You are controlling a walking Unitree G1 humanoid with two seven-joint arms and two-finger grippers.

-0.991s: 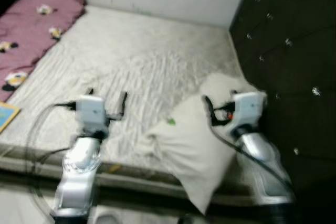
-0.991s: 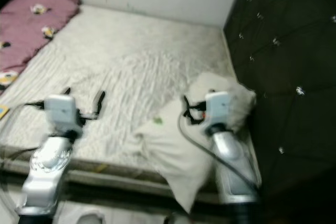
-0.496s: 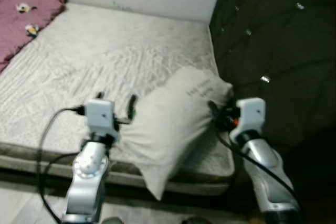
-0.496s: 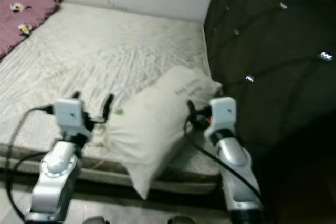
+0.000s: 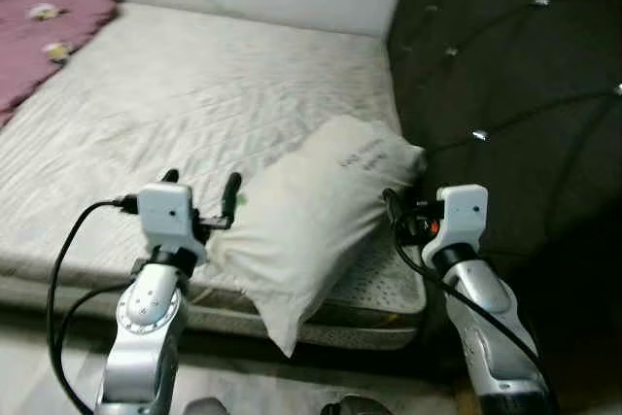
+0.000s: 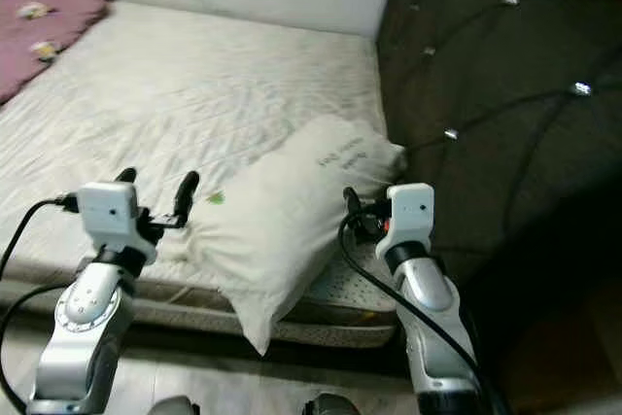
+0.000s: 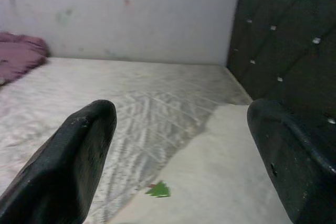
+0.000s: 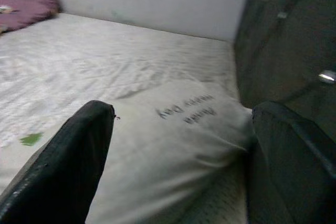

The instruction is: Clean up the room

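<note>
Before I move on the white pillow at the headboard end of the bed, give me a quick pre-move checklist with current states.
1. White fabric pillow between both hands: ok, left hand at one end, right hand at the other.
2. Fingers open: ok, wrist views show both pairs spread wide.
3. Grip on the pillow: not ok, nothing is clamped.
4. Pillow fully on the pale quilted mattress: not ok, one corner hangs over the edge.
5. Space by the dark tufted headboard: ok, the pillow's top end lies beside it.
6. Pink flowered blanket: ok, at the far corner.
</note>
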